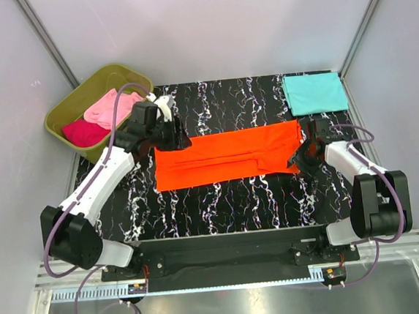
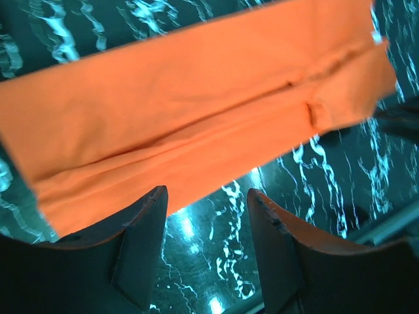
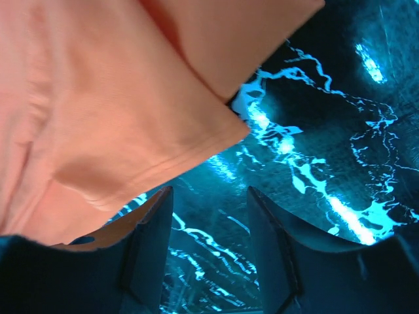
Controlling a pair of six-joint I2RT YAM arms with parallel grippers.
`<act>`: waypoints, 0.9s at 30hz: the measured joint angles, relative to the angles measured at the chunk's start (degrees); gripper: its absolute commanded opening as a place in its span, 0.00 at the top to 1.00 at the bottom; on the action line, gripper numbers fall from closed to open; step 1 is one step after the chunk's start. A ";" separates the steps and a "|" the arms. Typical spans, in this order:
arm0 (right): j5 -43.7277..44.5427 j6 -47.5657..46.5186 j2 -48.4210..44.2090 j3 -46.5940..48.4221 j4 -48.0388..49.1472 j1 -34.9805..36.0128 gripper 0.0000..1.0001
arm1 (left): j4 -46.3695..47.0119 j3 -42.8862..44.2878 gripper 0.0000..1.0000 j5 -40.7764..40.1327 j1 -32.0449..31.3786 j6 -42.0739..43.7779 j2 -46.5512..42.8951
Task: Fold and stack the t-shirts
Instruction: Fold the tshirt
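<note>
Left gripper (image 2: 206, 193): jaws apart, empty, above the shirt's left end.
Orange t-shirt (image 1: 228, 155): long folded strip flat on table (image 1: 221, 200); likely soft, light, limp; best pinched at end corners.
Right gripper (image 3: 209, 191): jaws apart, empty, at right end.

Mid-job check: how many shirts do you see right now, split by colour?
Orange shirt: 1
Teal shirt: 1
Light pink shirt: 1
Magenta shirt: 1
Total: 4
</note>
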 measured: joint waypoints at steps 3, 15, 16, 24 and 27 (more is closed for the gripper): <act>0.04 -0.26 -1.16 -3.56 2.49 -0.11 0.43 | 0.76 -2.60 0.43 3.54 -0.02 1.70 0.87; 3.54 1.68 -2.14 -10.23 12.79 -0.28 0.44 | 0.76 -4.68 0.43 7.45 0.00 3.23 2.58; 3.76 1.75 -2.10 -10.34 13.40 -0.28 0.45 | 0.74 -4.68 0.43 7.48 0.00 3.23 2.58; 4.81 2.25 -0.92 -10.67 16.72 -0.28 0.75 | 0.79 -4.68 0.44 7.39 0.04 3.21 2.58; 5.07 2.40 -1.01 -10.75 16.72 -0.28 0.87 | 0.81 -4.68 0.44 7.34 0.04 3.21 2.58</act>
